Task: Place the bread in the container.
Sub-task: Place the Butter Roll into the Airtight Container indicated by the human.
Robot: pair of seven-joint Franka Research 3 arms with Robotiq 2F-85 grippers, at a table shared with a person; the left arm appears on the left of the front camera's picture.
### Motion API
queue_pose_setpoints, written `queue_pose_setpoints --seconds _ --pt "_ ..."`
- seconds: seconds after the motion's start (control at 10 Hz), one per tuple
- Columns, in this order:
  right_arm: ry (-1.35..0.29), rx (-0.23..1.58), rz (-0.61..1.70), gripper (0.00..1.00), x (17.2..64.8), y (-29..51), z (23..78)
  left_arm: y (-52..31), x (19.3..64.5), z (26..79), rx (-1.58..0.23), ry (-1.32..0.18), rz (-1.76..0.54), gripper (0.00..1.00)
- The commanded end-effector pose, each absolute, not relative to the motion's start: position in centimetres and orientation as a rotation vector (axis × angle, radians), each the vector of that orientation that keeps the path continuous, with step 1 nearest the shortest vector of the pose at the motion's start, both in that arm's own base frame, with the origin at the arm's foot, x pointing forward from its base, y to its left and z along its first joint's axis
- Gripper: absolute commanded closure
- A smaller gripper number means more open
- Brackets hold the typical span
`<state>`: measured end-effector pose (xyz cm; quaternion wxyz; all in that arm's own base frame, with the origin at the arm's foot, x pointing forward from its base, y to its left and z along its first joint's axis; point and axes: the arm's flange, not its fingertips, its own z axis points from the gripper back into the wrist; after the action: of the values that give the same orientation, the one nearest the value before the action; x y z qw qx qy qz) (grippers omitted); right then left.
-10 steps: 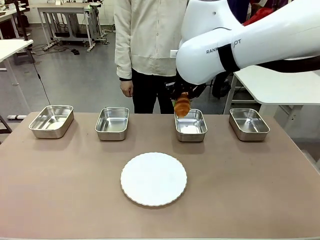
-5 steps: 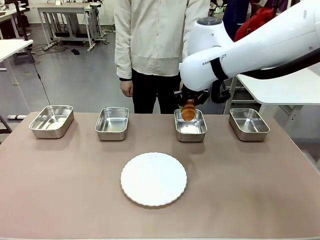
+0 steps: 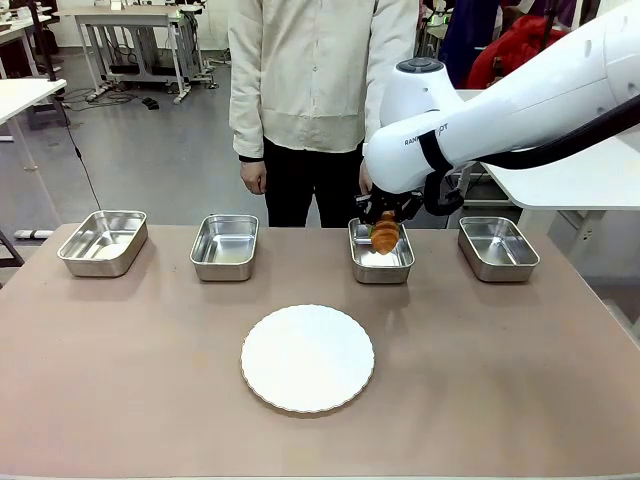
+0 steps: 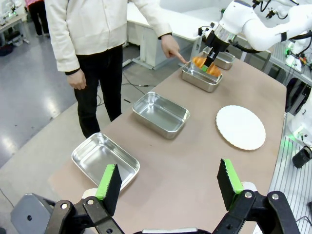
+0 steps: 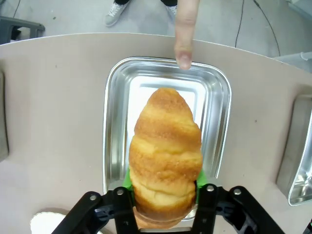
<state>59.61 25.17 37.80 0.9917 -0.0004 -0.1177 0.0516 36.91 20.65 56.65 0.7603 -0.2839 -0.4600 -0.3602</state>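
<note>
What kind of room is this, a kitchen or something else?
More likely a robotics lab or workshop than a kitchen: a white robot arm holds a croissant over a steel pan, with workbenches and floor cables behind.

The person's pointing finger (image 5: 184,46) crowds the container's (image 5: 113,126) far rim; its bare bottom lies open.

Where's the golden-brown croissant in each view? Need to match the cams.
Front view: golden-brown croissant right of centre, held by the right gripper over the third shiny steel pan from the left.
Left wrist view: top, right of centre, over the second-farthest pan.
Right wrist view: centre, between the green-padded fingers.
Shared landmark: the person's pointing finger at that pan's rim.
</note>
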Motion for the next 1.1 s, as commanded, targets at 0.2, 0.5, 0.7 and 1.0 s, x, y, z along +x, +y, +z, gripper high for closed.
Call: queue_pose_setpoints --seconds 0.2,0.5,0.7,1.0 --pt "-0.265 0.0 0.143 0.0 59.0 24.7 39.1 20.5 36.8 56.9 -0.625 -1.016 -0.791 0.0" --pt "-0.256 -0.011 0.081 0.0 58.9 24.9 39.6 20.5 36.8 56.9 -0.625 -1.016 -0.791 0.0" --pt "-0.261 0.0 0.129 0.0 59.4 25.2 39.4 20.5 36.8 56.9 -0.625 -1.016 -0.791 0.0" --pt "-0.261 0.0 0.129 0.0 59.4 25.2 39.4 20.5 36.8 56.9 -0.625 -1.016 -0.791 0.0"
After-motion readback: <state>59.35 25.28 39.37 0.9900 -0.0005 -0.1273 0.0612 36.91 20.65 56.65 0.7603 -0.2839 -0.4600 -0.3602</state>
